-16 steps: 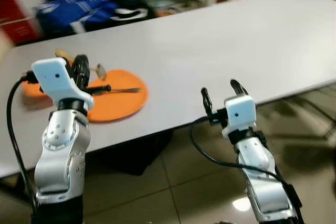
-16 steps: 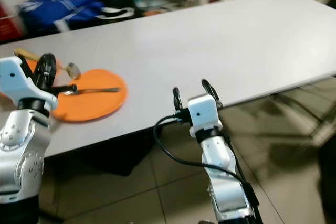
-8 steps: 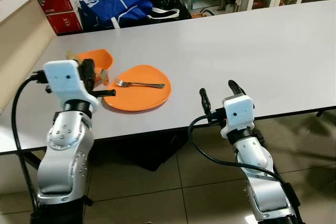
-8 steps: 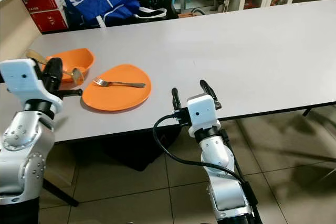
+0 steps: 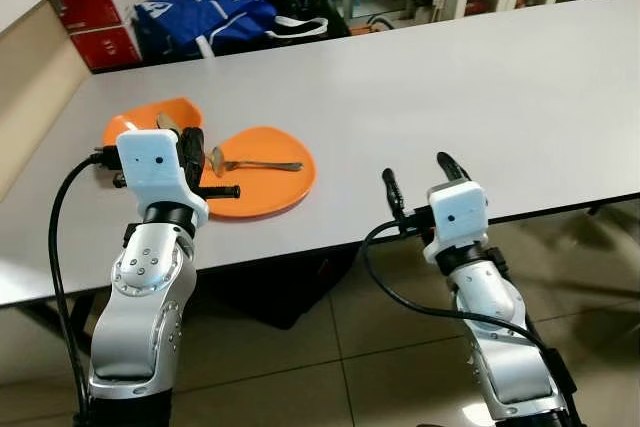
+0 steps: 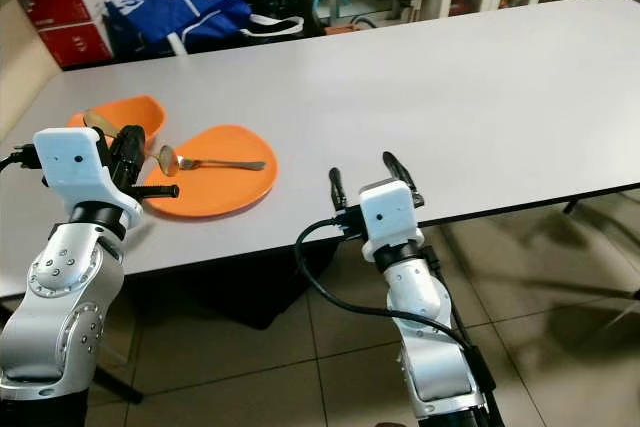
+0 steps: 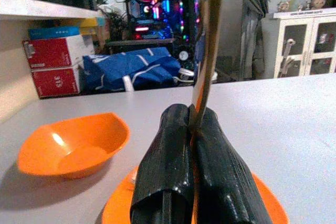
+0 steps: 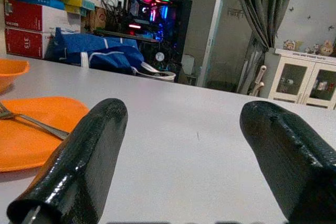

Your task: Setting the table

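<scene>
Before you, a long white table carries an orange plate and, just beside it, an orange bowl.

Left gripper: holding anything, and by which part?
Yes. The left gripper is shut on a spoon, pinching its handle, with the bowl end out over the orange plate. The right gripper is open and holds nothing.

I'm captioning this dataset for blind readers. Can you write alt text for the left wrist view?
The left end effector is shut on a thin metal spoon handle that stands upward, above a flat orange plate. A shallow orange bowl sits on the grey table.
</scene>
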